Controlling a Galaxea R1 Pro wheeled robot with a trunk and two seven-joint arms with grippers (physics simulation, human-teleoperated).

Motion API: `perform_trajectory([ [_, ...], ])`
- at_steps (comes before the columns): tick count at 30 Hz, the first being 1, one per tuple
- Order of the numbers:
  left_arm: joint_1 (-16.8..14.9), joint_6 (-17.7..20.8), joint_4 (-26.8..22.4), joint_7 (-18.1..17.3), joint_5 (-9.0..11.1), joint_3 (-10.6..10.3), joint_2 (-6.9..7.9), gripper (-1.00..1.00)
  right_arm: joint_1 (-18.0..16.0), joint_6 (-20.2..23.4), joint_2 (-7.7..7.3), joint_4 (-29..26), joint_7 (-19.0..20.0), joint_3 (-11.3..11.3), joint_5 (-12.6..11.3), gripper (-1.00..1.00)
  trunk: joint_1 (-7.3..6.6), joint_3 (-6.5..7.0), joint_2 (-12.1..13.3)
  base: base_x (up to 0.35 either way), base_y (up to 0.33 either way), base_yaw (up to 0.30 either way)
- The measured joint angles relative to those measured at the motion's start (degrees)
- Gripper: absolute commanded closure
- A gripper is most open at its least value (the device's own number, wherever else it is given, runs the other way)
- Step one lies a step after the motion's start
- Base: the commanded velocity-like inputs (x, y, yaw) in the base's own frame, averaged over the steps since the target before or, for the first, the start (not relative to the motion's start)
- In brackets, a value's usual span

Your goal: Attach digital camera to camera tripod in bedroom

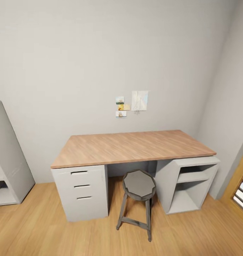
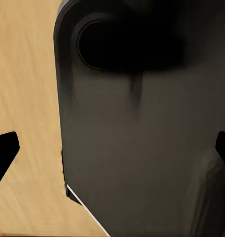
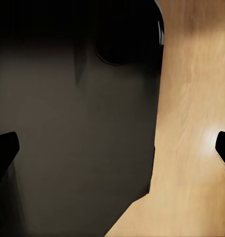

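Both hands show at their wrist views as dark fingertips at opposite edges of the picture: the left hand (image 2: 112, 155) and the right hand (image 3: 112, 148) each have their fingers spread wide with nothing between them — released, gripping nothing. Behind each hangs a large dark rounded body, part of the robot itself, and past it the light wood floor (image 3: 191, 123).

From the head view, the bedroom's desk (image 1: 135, 146) stands against the pale grey wall (image 1: 100, 53), its wood top bare from edge to edge. Under the desk's left end sits a white drawer unit (image 1: 82, 192) with three drawers, all closed. Under the right end is an open white shelf unit (image 1: 187, 185) — its compartments hold nothing that can be made out. A grey stool (image 1: 138, 199) with a many-sided seat stands on the floor at the front edge of the desk, between the two units, its seat bare. A few small cards and a paper sheet (image 1: 139, 100) are pinned to the wall above the desk's back edge. At the far left stands a pale open shelf (image 1: 7, 167); its visible compartments look vacant. A wood-framed window (image 1: 242, 188) shows at the right edge.
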Motion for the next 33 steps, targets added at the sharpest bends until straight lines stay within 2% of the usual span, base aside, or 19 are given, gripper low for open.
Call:
perform_trajectory([
  [5,-0.02,0.01,0.00,0.00,0.19,0.04,0.17,-1.00,0.00,0.00,0.00,0.00,-0.01,-0.04,-0.01,-1.00,0.00,0.00,0.00,-0.001,0.000,0.272],
  [8,-0.03,0.01,-0.01,-0.01,1.15,0.06,0.28,-1.00,0.00,0.00,0.00,0.00,0.00,-0.03,-0.01,-1.00,0.00,0.00,0.00,0.000,0.000,0.273],
  [13,-0.03,0.07,-0.01,-0.01,4.59,0.01,0.20,-1.00,0.00,0.02,-0.03,0.00,0.05,-0.06,0.05,-1.00,0.00,0.00,0.00,0.000,0.000,0.273],
  [18,-0.02,0.05,-0.17,0.01,7.21,-0.07,0.10,-1.00,-0.02,0.16,-0.03,-0.04,0.17,-0.16,0.06,-1.00,0.00,0.00,0.00,0.000,0.000,0.273],
  [19,-0.03,0.07,-0.50,0.04,8.90,-0.11,0.25,-1.00,-0.05,0.33,-0.06,-0.27,0.37,-0.19,0.07,-1.00,0.00,0.01,0.01,0.000,0.000,0.273],
  [27,-0.01,0.07,-0.77,0.00,15.13,-0.16,0.46,-1.00,-0.06,0.31,-0.07,-2.17,0.34,-0.12,0.07,-1.00,0.00,0.01,0.01,0.000,0.000,0.274],
  [30,0.01,0.03,-0.78,0.05,16.22,-0.16,0.45,-1.00,-0.07,0.17,-0.21,-2.37,0.09,-0.08,0.20,-1.00,0.00,0.01,0.01,0.000,0.000,0.274],
  [33,-0.02,0.02,-0.79,0.06,16.47,-0.16,0.47,-1.00,-0.08,0.11,-0.88,-2.46,-0.05,-0.10,0.81,-1.00,0.00,0.01,0.01,0.000,0.000,0.274],
])
